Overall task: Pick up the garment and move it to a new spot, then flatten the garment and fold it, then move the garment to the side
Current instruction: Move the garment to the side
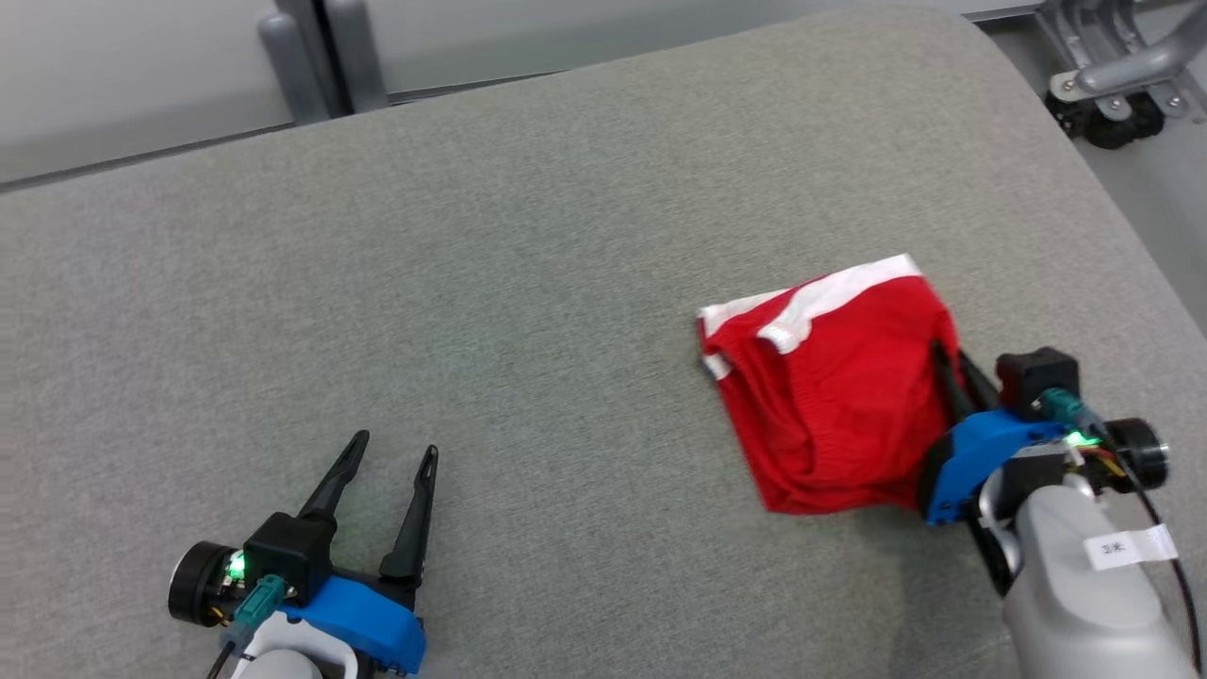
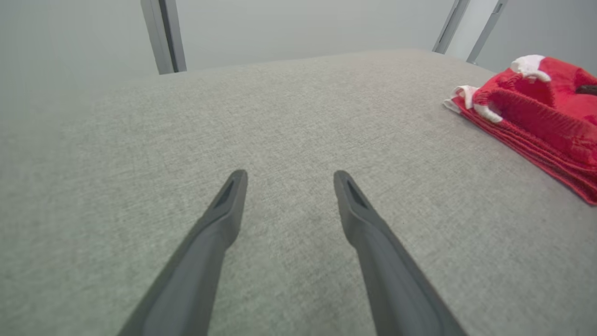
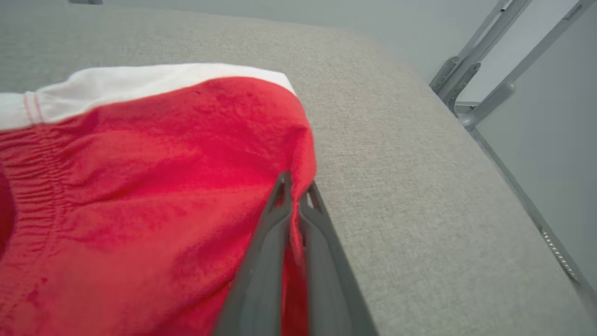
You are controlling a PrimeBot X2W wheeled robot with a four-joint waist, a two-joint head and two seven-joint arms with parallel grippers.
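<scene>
I see the grey table (image 1: 528, 283) with the red garment (image 1: 839, 405) lying folded on its right side. Right gripper (image 3: 297, 186) is pinched tight on the garment's right edge. Left gripper (image 1: 396, 443) is spread wide, holding nothing, well apart at near left.

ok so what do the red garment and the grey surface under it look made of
The red garment looks like soft knit cotton, matte: gathered ribbing and limp folds show. The grey surface seems woven upholstery cloth, matte, with a fine flecked weave.
</scene>
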